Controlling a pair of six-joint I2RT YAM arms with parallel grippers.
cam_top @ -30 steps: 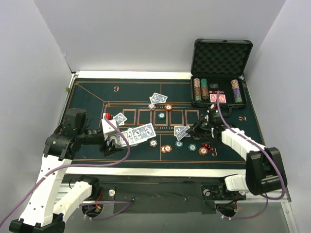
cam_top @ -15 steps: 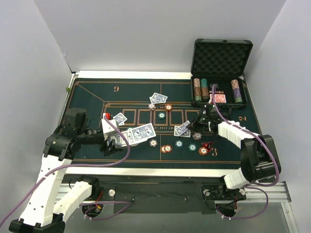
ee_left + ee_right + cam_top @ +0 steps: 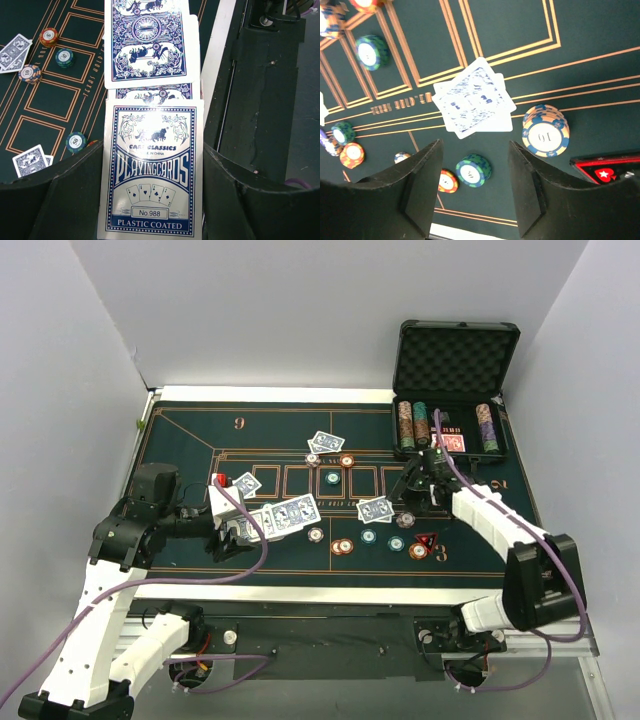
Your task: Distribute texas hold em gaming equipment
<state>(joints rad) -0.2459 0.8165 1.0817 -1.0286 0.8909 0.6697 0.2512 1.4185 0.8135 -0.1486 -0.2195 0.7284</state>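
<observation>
Only the left wrist view shows printing on the deck [image 3: 150,180] the left gripper [image 3: 152,146] clamps; right gripper [image 3: 475,145] gapes empty.

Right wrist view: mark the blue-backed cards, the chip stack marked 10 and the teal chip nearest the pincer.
blue-backed cards [image 3: 471,96], right wrist view, centre of the patterned back.
chip stack marked 10 [image 3: 545,137], right wrist view, top chip's face.
teal chip [image 3: 473,170], right wrist view, its top face.

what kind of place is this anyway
Probably a lab robot cell staged as a poker table: a green hold'em felt mat, scattered chips and blue-backed cards, an open foam-lined chip case, and plain white walls closing it in.
</observation>
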